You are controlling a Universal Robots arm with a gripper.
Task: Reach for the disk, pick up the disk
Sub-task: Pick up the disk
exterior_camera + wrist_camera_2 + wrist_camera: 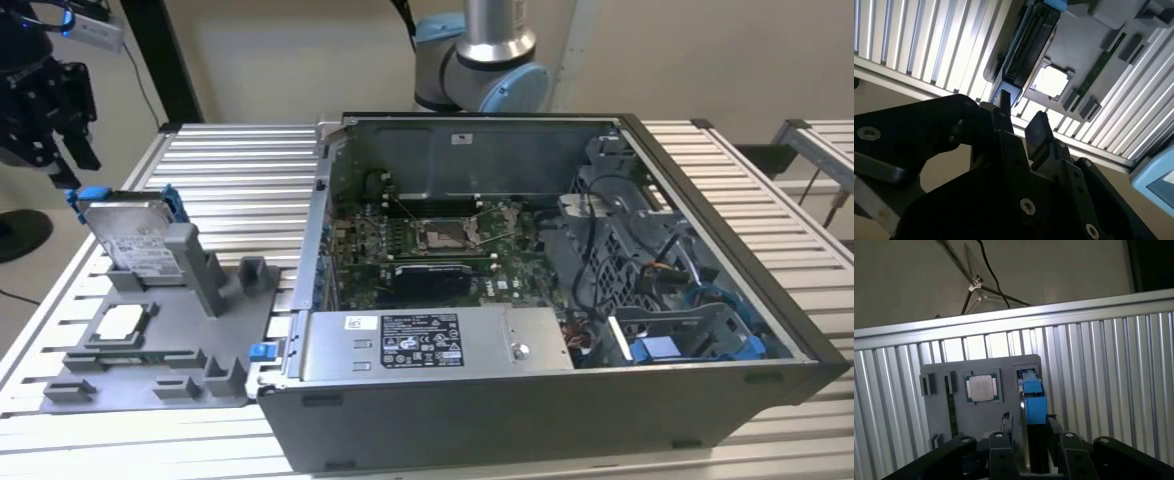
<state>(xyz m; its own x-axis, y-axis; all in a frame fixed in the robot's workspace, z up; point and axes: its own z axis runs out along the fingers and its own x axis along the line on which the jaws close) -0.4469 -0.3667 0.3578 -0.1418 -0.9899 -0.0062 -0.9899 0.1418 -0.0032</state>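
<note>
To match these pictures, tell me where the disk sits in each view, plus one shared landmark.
Exterior view: the disk leans in the grey tray, on the exterior view's left of the computer case.
Second wrist view: the disk, edge-on and dark, beside the square silver chip.
First wrist view: the disk, edge-on, blue-framed, beside the chip.
Shared landmark: the chip, flat in the tray.

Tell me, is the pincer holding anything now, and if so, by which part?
Nothing is held. The black pincer is open and hangs apart from the flat silver-grey metal disk in blue plastic rails, not touching it.
</note>
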